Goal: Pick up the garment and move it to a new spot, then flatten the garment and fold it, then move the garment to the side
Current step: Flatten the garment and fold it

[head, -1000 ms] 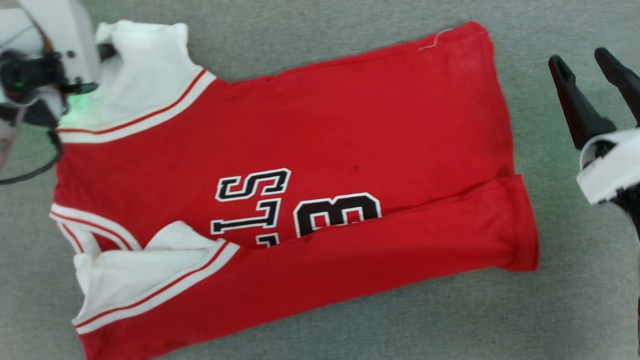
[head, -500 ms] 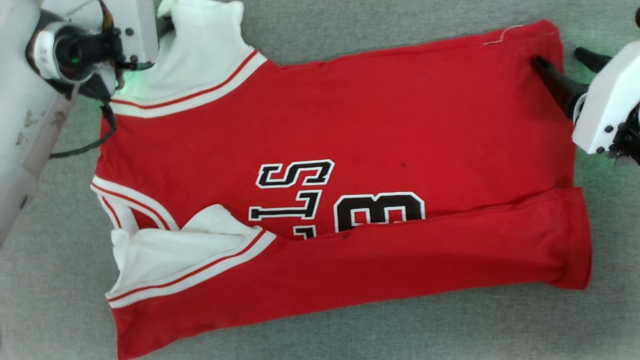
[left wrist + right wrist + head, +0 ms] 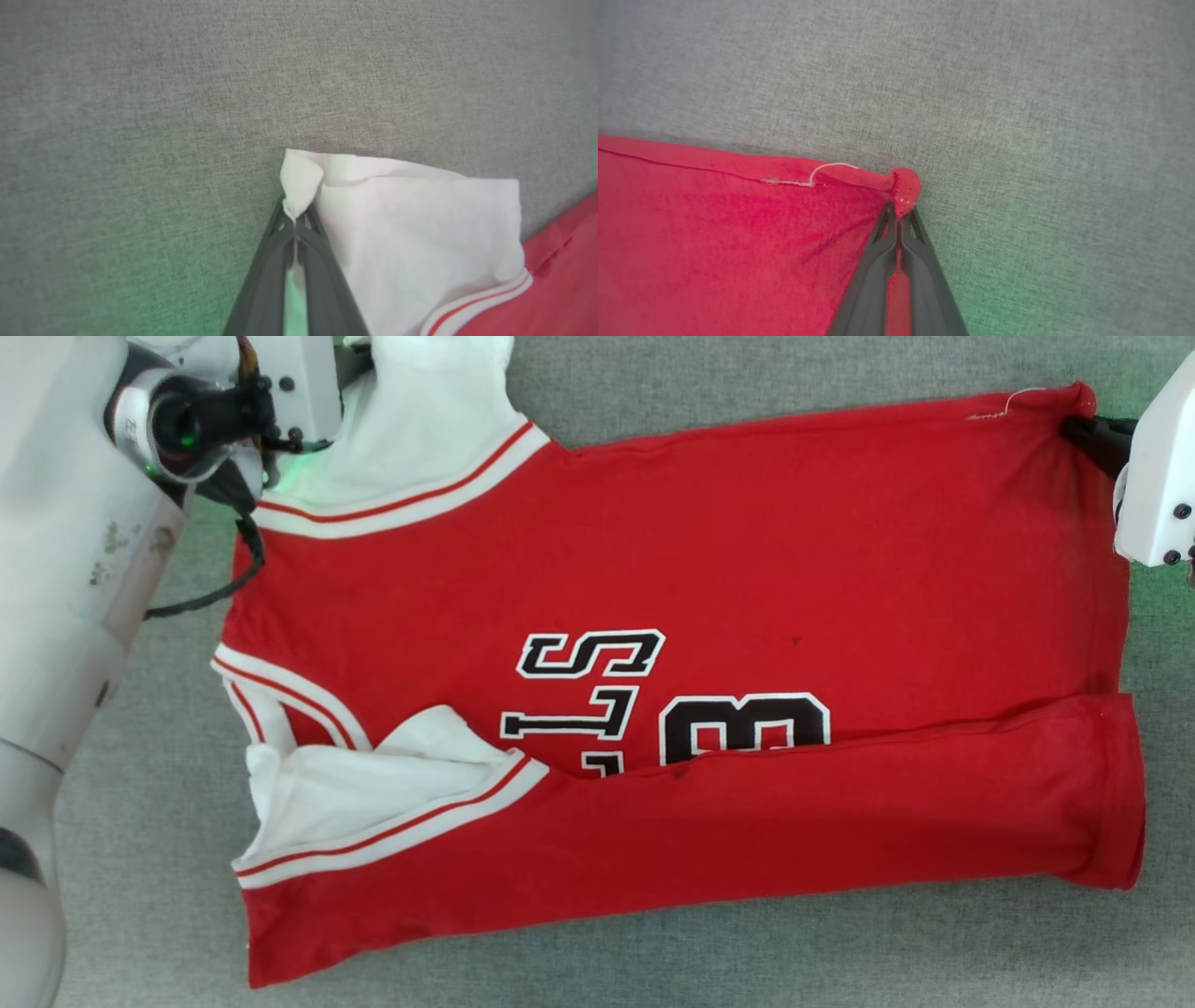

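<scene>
Jerseys: one — the garment (image 3: 709, 569), red with two white sleeves (image 3: 439, 439), lies spread on a grey woven surface (image 3: 747, 952), its near side folded over the lettering. Grippers: two — the left gripper (image 3: 295, 218) is clamped on a sleeve corner, the right gripper (image 3: 900, 213) on a red hem corner.

— What can't you make out?
— The dark white-outlined letters (image 3: 680, 733) on the large red jersey shirt with white sleeves (image 3: 794, 541). A folded-over red flap (image 3: 794, 821) covers their lower part, so I cannot read them.
— Anything cut off?
— The far white sleeve (image 3: 429, 420) runs past the head view's top edge. The cloth pinched inside my right gripper (image 3: 900, 212) is visible in the right wrist view.
</scene>
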Controlling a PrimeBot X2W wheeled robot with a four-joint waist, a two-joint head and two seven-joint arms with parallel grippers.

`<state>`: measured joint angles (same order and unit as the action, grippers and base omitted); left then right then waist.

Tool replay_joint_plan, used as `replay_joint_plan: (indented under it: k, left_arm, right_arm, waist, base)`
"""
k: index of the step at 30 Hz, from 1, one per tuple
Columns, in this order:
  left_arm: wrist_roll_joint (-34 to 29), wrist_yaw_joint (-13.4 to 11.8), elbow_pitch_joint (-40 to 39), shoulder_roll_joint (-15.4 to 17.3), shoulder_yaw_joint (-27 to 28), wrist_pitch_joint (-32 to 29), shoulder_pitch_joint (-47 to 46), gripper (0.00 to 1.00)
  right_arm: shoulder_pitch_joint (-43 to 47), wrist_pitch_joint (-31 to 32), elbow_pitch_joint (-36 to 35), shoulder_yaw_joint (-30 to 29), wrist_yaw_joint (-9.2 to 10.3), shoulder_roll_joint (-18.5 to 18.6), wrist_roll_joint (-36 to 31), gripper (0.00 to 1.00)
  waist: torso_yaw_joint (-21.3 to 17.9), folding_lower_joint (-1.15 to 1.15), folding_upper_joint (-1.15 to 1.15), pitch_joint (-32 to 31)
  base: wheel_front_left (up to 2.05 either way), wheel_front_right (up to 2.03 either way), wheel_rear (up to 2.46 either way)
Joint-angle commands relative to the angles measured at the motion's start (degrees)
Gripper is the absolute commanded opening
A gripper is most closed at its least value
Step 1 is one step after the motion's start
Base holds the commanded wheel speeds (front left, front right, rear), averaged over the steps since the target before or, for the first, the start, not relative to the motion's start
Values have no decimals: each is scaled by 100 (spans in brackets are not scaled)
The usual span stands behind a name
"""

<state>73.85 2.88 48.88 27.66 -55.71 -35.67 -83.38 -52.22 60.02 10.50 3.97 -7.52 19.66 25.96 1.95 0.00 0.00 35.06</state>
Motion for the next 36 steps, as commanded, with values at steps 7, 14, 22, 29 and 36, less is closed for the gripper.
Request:
replay_joint_plan:
  k: [7, 14, 22, 29, 36]
  left_arm:
    - [-10, 235, 147, -65, 92, 426, 61, 0]
    - [-59, 377, -124, 136, 62, 675, 260, 0]
    - [-94, 314, -1139, 641, -2, 877, 786, 0]
    - [-11, -506, -2905, 1464, -51, 813, 1680, 0]
    - [237, -1471, -4619, 2218, -64, 802, 2623, 0]
  right_arm:
    - [235, -379, -56, 8, 6, 197, 126, 0]
    - [778, -805, -408, 54, 6, 435, 394, 0]
    - [1676, -1064, -900, -59, 6, 700, 678, 0]
    - [2619, -1125, -1451, -324, 6, 848, 851, 0]
    - [3388, -1045, -1844, -603, 6, 820, 1010, 0]
  waist:
    - [148, 0, 0, -355]
    - [278, 0, 0, -788]
    - [423, 0, 0, -1306]
    - [542, 0, 0, -1669]
    - [601, 0, 0, -1840]
  base:
    - [0, 0, 0]
    - [0, 0, 0]
    - [0, 0, 0]
    - [0, 0, 0]
    - [0, 0, 0]
